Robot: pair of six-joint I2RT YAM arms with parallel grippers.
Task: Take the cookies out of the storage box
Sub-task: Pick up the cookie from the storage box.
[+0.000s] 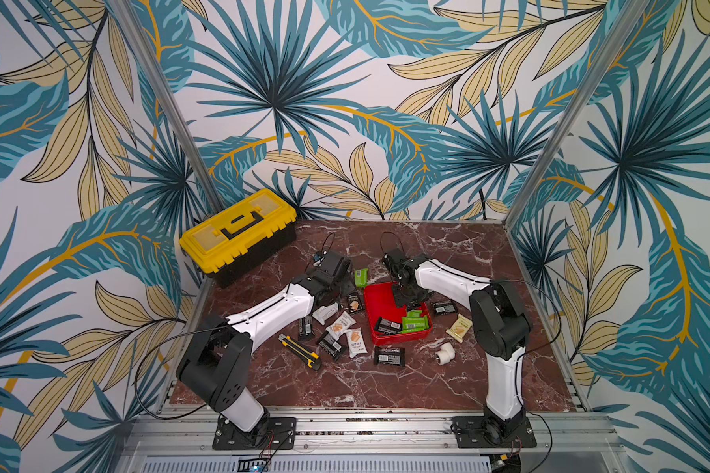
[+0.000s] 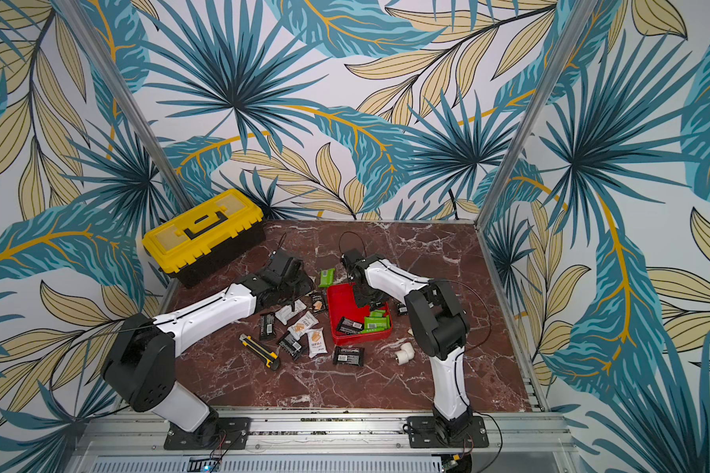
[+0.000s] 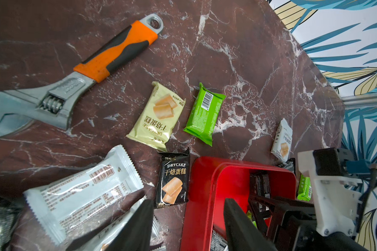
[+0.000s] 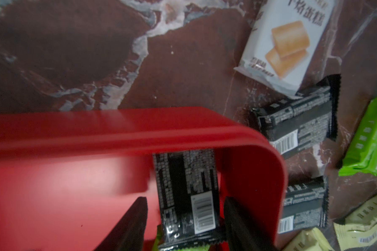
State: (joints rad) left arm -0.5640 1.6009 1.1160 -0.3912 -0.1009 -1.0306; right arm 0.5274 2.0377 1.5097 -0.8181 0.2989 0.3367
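Several cookies point(image 1: 417, 322) lie in the storage box point(image 1: 380, 301); the right gripper point(image 4: 185, 200) straddles one.
A black packet point(image 4: 184, 173) sits inside the box, directly between the right jaws, with its long axis running straight ahead of them. Those jaws stand apart, and red box shows beside the packet, so nothing is clamped. Closing across its short width looks like the coming move. The left gripper point(image 3: 187, 200), jaws also apart and empty, hangs at the box's outer wall, farther from that packet.

Red storage box point(image 1: 374, 302) holds black and green cookies point(image 1: 417, 323) (bunched at its near side); others lie scattered around it.
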